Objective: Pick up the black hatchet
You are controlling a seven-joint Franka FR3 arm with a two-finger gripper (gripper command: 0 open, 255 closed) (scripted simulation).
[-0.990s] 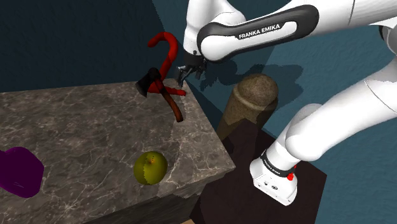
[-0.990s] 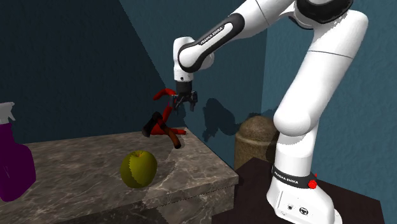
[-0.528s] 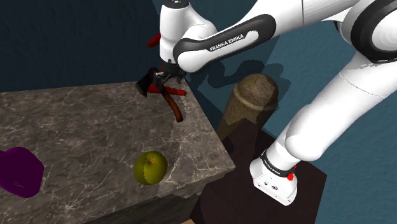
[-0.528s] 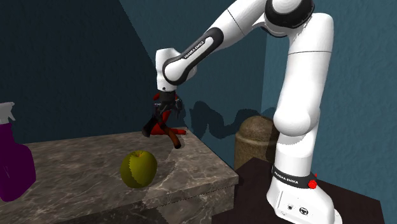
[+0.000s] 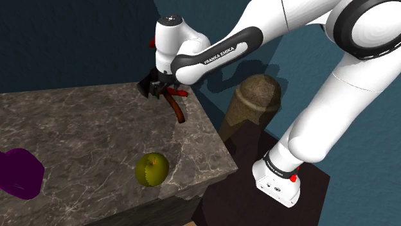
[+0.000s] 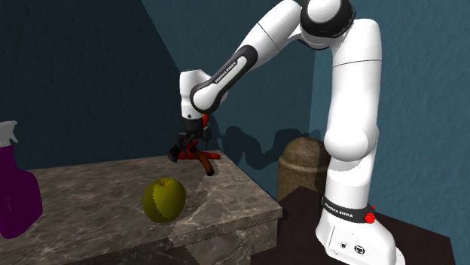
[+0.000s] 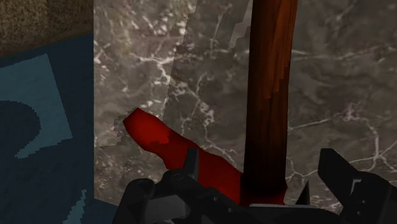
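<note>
**Gripper** [image 7: 261, 175]: all black. The fingers [image 7: 334, 168] stand apart, one on each side of the hatchet's handle, with a gap of counter visible at both sides. Nothing is clasped. Their tips point down at the counter. From the shoulder view the hand covers part of the hatchet's head.

**Hatchet** [image 5: 177, 109]: a black head, largely hidden behind the gripper, and a straight brown handle with wood-like streaks. It lies flat at the far edge of the counter, toward the shoulder view's right, with the handle running toward the near side. In the wrist view the handle's end is cut off at the picture's edge.

**Red hooked bar** [image 7: 162, 141]: glossy red and touching the hatchet near its head. Its upper curve is mostly hidden behind the arm, so its full shape is hard to make out.

**Counter** [image 5: 83, 135]: grey-brown marble with pale veins and a squared edge.

**Apple** [image 5: 151, 169]: yellow-green and round, at the near edge, well apart from the hatchet.

**Purple spray bottle** [image 6: 15, 199]: at the second exterior view's left, cut off by the picture's edge.

**Domed post** [image 5: 254, 99]: brown, speckled and cylindrical, beyond the counter's right end.

**Arm** [image 5: 212, 51]: white with dark joints. It rises from the dark stand [image 6: 301, 226], bends high, and slopes down to the far corner with its wrist vertical.

**Wall** [image 6: 75, 75]: dark teal.
</note>
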